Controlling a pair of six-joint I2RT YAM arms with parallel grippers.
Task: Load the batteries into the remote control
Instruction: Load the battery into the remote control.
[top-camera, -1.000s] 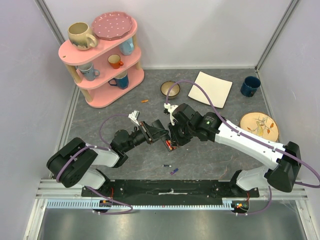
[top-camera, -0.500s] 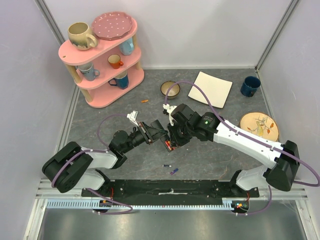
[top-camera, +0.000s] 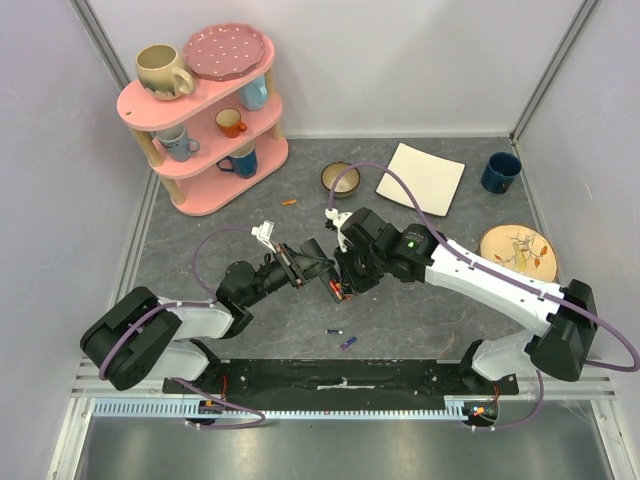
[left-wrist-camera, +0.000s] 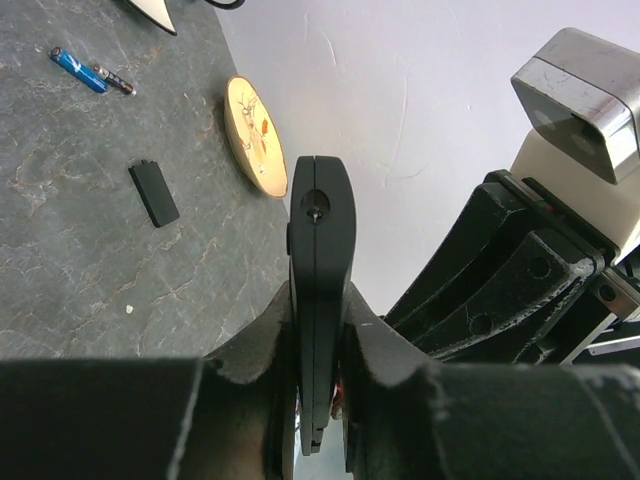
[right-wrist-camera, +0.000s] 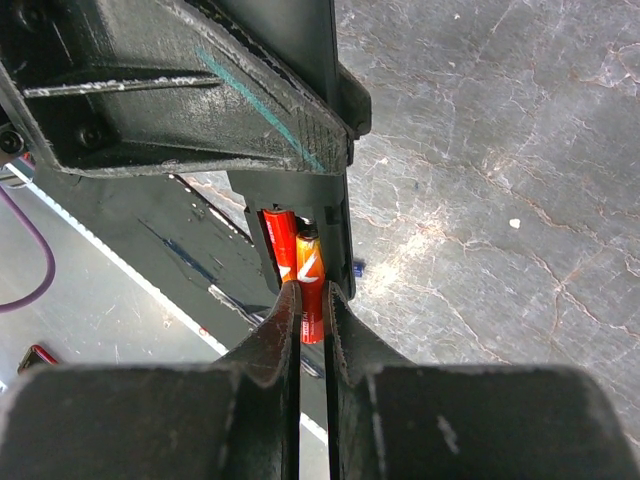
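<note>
My left gripper (top-camera: 316, 268) is shut on the black remote control (left-wrist-camera: 321, 240), which I see edge-on between its fingers (left-wrist-camera: 262, 340). In the right wrist view the remote's open compartment (right-wrist-camera: 298, 232) holds a red battery (right-wrist-camera: 279, 248). My right gripper (right-wrist-camera: 312, 296) is shut on an orange battery (right-wrist-camera: 311, 280), whose far end sits in the compartment beside the red one. Both grippers meet at mid-table, where the right gripper (top-camera: 346, 282) shows in the top view. Loose batteries lie near the front: a dark one (top-camera: 334, 331) and a purple one (top-camera: 348, 343).
A black battery cover (left-wrist-camera: 154, 193) lies flat on the table. An orange battery (top-camera: 289, 203) lies by the pink shelf (top-camera: 205, 185) with mugs. At the back stand a small bowl (top-camera: 340, 178), a white plate (top-camera: 420, 177) and a blue mug (top-camera: 500, 172); a wooden plate (top-camera: 518, 252) sits right.
Both grippers have stayed nearly still, with the remote and the orange battery still held. The left arm's elbow has swung a little to the left.
</note>
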